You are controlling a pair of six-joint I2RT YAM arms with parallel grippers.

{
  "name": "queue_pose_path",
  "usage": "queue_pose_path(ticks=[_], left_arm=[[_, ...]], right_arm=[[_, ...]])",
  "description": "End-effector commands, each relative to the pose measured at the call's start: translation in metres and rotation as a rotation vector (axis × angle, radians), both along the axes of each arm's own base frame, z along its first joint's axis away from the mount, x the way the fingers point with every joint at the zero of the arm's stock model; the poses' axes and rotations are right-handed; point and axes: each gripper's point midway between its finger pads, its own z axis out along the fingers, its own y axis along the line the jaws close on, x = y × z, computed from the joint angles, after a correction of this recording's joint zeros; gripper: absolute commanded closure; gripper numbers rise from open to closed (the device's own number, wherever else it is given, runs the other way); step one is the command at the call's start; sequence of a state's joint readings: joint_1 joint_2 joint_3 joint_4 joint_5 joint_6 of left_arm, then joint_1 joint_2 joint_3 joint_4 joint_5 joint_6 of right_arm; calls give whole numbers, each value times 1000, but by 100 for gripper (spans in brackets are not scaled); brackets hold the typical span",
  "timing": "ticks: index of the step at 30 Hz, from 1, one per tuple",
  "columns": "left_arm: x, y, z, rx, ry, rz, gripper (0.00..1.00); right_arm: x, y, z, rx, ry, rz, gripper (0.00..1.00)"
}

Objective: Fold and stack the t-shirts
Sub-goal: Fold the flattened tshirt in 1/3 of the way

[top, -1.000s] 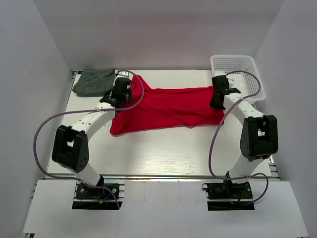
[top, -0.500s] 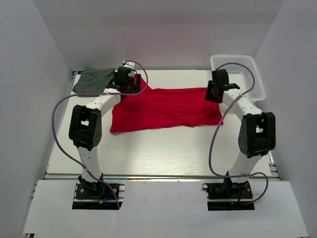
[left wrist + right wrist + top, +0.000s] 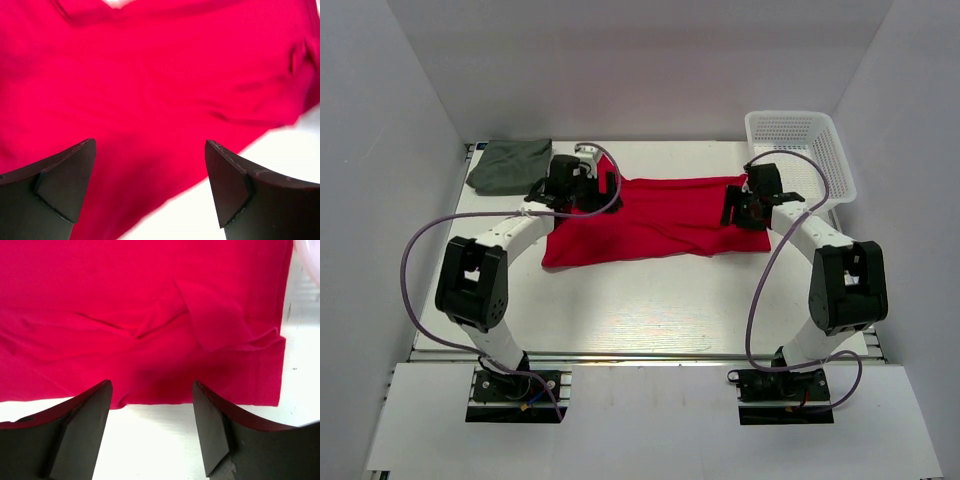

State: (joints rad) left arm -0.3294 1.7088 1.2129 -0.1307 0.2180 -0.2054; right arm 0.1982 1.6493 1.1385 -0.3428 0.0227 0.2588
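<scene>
Evidently the fold has begun: the red t-shirt (image 3: 650, 215) lies folded in half lengthwise across the white table (image 3: 650, 300), creased near its right end. The dark grey-green t-shirt (image 3: 510, 165) lies neatly folded at the far left corner, well apart from the white mesh basket (image 3: 795, 135). The left gripper (image 3: 149, 150) and right gripper (image 3: 151, 387) hover over the red cloth, jaws spread, pinching nothing. Next, I judge, each must pinch an edge and carry it over. No writing is legible.

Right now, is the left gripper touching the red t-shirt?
No. The left wrist view shows the left gripper open over the red t-shirt with nothing pinched and a gap above the cloth.
</scene>
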Motion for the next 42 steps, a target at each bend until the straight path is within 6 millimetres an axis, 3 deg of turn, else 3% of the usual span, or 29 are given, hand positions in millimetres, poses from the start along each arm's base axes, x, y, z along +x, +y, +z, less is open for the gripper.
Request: queue_pose_path(ticks=[1, 4, 7, 8, 12, 15, 19, 21, 22, 24, 28, 31, 32, 34, 35, 36, 39, 41, 42], left_arm=[[-30, -21, -36, -109, 160, -80, 0], [-38, -19, -57, -103, 218, -68, 0], [-47, -12, -71, -75, 256, -45, 0], [-48, -8, -76, -63, 262, -31, 0], [-66, 0, -92, -63, 308, -22, 0], [-71, 5, -95, -49, 304, -4, 0], [-77, 7, -103, -45, 316, -3, 0], [-80, 8, -106, -42, 324, -2, 0], [-81, 9, -110, -39, 333, -1, 0], [-81, 12, -112, -26, 338, 12, 0], [-82, 16, -117, -3, 346, 22, 0], [-78, 18, -113, 7, 333, 37, 0], [-81, 19, -112, 9, 339, 37, 0], [-80, 23, -110, 27, 331, 46, 0], [-82, 23, -108, 28, 331, 46, 0], [-81, 24, -108, 33, 329, 53, 0], [-79, 24, -98, 30, 301, 46, 0], [-80, 24, -95, 30, 299, 46, 0], [-79, 24, -91, 25, 288, 46, 0]], right_arm=[[4, -8, -14, -27, 18, -60, 30], [14, -27, -26, -90, 22, -187, 32], [27, -30, -29, -105, 14, -220, 35], [28, -31, -39, -113, 34, -227, 37], [33, -34, -49, -97, 26, -308, 51], [44, -31, -40, -54, -48, -331, 67], [59, -32, -25, -51, -110, -343, 67], [62, -34, -28, -73, -106, -346, 67], [68, -35, -22, -78, -122, -354, 88], [71, -39, -24, -94, -120, -366, 100], [98, -51, -13, -158, -176, -403, 100], [114, -49, -19, -177, -179, -377, 100], [124, -46, -8, -165, -208, -374, 100], [128, -45, -11, -180, -204, -362, 100], [135, -47, 2, -181, -228, -369, 100], [134, -46, 2, -186, -219, -360, 100], [131, -28, 13, -140, -209, -268, 76], [120, -8, 19, -73, -196, -166, 69], [110, -4, 12, -55, -166, -145, 69]])
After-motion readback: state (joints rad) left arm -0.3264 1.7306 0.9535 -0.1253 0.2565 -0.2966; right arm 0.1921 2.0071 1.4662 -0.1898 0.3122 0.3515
